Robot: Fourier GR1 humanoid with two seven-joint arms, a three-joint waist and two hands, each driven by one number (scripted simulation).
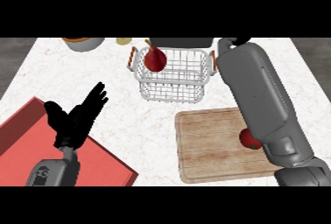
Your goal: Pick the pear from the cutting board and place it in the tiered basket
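A dark red pear (pixel 154 59) lies in the white wire tiered basket (pixel 173 89), at its back left, stem pointing up and to the left. My right forearm stretches from the lower right across the wooden cutting board (pixel 207 148) to the basket's right rear corner. Only a bit of the black right hand (pixel 241 40) shows at the arm's far end, clear of the pear. The left hand (pixel 76 117) rests open at the lower left, fingers up, holding nothing.
A red round fruit (pixel 249 139) sits on the board, half hidden by my right forearm. A red open tray lies under the left hand. At the back stand a grey bowl (pixel 84 43), a small pale thing (pixel 124 41) and a dark object (pixel 181 42) behind the basket.
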